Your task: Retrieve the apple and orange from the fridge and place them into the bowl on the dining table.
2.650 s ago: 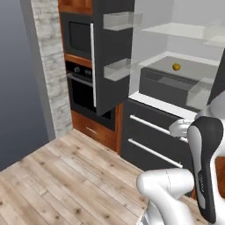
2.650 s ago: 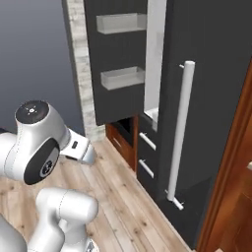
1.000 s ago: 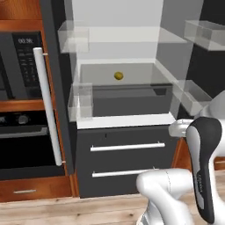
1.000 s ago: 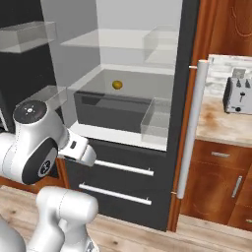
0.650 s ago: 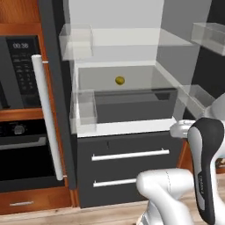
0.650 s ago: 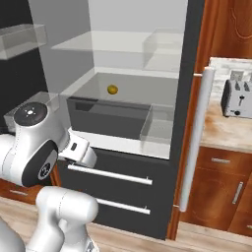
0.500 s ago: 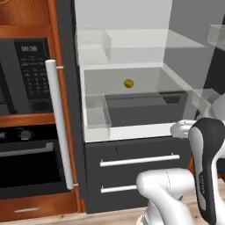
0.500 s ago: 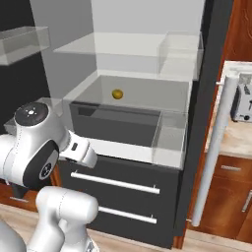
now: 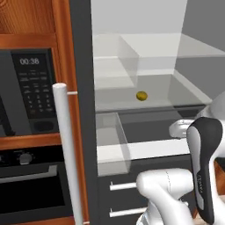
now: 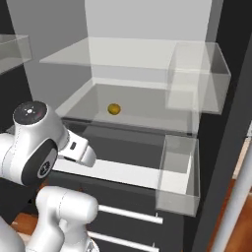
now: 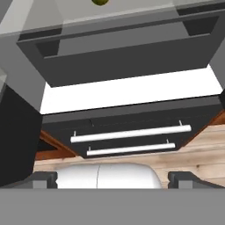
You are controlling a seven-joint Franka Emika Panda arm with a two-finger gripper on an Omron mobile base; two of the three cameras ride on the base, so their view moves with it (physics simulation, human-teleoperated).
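The orange (image 9: 141, 95) lies alone on a clear shelf (image 9: 162, 88) inside the open fridge (image 9: 83, 66), near the middle of that shelf and toward the front; in the right base view the orange (image 10: 113, 109) sits left of the shelf's centre, and in the hand view only its lower part (image 11: 100, 2) shows at the top edge. Under the shelf is a dark drawer bin (image 11: 127, 52), and below it a white ledge (image 11: 132, 90); lower still are two dark drawers with white bar handles (image 11: 131, 133). A second clear shelf (image 10: 118, 54) hangs above the one with the orange. Clear door bins (image 10: 179, 172) stand on the opened right door, one above the other; another clear bin (image 9: 110, 136) is on the left door, beside a long white handle (image 9: 66, 154). To the left of the fridge a black microwave (image 9: 30, 96) with a clock display sits in wood, with an oven (image 9: 30, 189) under it. The gripper (image 11: 112, 178) is raised, in front of the open fridge and above the wooden floor (image 11: 206, 145); its two dark tips stand wide apart, with nothing between them.
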